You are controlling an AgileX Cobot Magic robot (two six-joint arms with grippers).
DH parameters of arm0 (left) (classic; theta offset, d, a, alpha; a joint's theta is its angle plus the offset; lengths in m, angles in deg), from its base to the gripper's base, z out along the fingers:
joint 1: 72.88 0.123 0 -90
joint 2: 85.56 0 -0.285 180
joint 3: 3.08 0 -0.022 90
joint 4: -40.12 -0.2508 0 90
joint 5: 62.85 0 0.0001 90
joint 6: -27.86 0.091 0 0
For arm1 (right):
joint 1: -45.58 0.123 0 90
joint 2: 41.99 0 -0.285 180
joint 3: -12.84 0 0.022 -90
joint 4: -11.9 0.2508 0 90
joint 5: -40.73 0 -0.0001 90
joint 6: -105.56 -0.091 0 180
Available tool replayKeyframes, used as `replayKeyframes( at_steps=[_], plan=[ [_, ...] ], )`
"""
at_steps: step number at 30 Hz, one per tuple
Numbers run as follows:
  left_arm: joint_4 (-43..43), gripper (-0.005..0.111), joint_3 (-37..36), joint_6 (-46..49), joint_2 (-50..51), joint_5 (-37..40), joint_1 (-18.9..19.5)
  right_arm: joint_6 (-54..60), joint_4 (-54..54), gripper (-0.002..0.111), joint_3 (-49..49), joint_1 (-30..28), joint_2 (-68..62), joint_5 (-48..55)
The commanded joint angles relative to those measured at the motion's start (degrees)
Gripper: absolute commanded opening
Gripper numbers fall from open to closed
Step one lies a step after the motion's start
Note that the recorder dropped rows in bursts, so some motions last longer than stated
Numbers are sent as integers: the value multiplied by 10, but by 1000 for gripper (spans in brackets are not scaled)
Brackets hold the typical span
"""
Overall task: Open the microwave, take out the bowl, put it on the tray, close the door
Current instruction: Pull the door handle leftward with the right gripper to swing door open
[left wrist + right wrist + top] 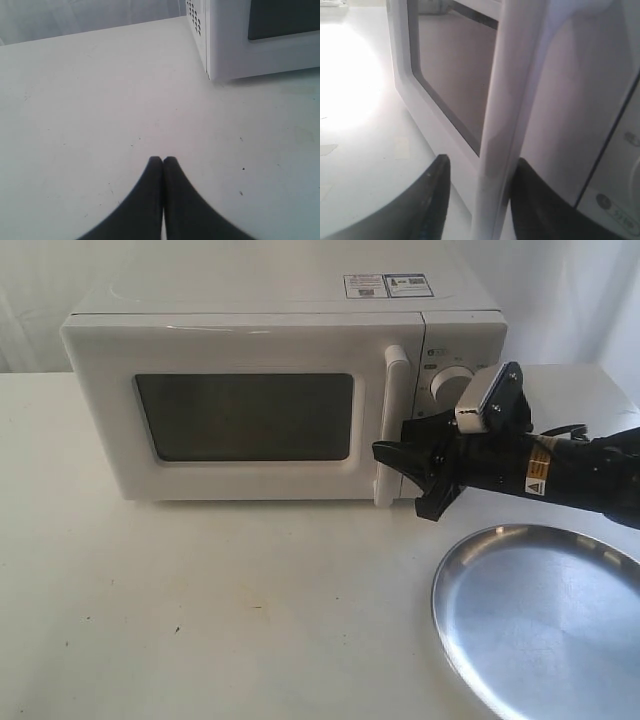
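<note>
The white microwave [280,300] stands at the back of the table with its door [240,350] shut. The bowl is hidden; the dark window shows nothing of it. My right gripper [405,480] is open at the lower part of the door's vertical bar handle [392,425]. In the right wrist view the handle [505,100] runs between the two fingers of that gripper [481,162], with a gap on one side. The silver tray [545,620] lies at the front right, bare. My left gripper [163,160] is shut on nothing, well above the table near the microwave's side [225,40].
A round knob [450,385] sits on the control panel just behind my right wrist. White table [200,610] stretches in front of the microwave. The left arm does not show in the exterior view.
</note>
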Motion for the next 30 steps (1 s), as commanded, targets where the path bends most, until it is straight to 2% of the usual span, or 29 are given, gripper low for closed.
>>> replayKeyframes(
  at_steps=[1,11,20,25,28,30],
  plan=[
    [2,0,1,-4,-1,0,0,-7,-153,0,-16,21,-4,-67],
    [2,0,1,-4,-1,0,0,-53,-212,0,1,39,48,-67],
    [2,0,1,-4,-1,0,0,-79,-227,0,88,37,163,-67],
    [2,0,1,-4,-1,0,0,-217,-235,0,140,37,270,111],
    [2,0,1,-4,-1,0,0,-255,-243,0,164,37,330,143],
    [2,0,1,-4,-1,0,0,-289,-253,5,172,37,366,138]
  ],
)
